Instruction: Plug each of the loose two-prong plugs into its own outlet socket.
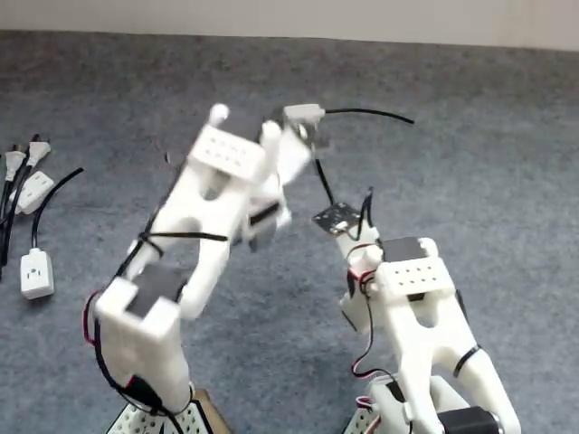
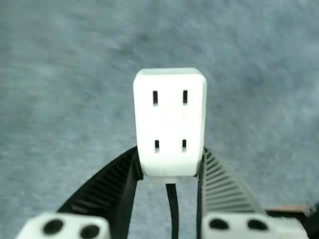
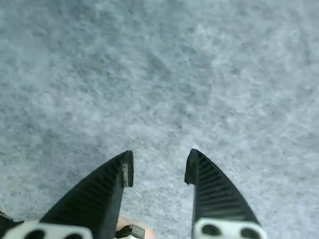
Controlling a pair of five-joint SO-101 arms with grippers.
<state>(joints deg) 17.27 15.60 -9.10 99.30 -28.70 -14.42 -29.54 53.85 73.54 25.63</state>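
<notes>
**A:** What lies at the far left of the table?

**B:** Two white two-prong plugs, side by side: the outer plug [image 1: 13, 161] and the inner plug [image 1: 38, 149], with black cords trailing from them. Just beside them lie two outlet sockets, the farther socket [image 1: 34, 191] and the nearer socket [image 1: 36, 274], both flat on the grey surface [image 1: 470, 181].

**A:** And toward the middle?

**B:** A third socket, the held socket [image 2: 169, 122] (two pairs of slots on its face, four slots in all). The left gripper [image 2: 169, 160] clamps it by its sides, off the surface. Its black cord [image 2: 172, 209] runs down between the fingers.

**A:** On the right?

**B:** The right gripper [image 3: 159, 167] hangs over the grey surface, well apart from the plugs. Its jaws are parted and grip nothing.

**A:** So the count?

**B:** Two loose plugs, three empty sockets, two grippers.
</notes>
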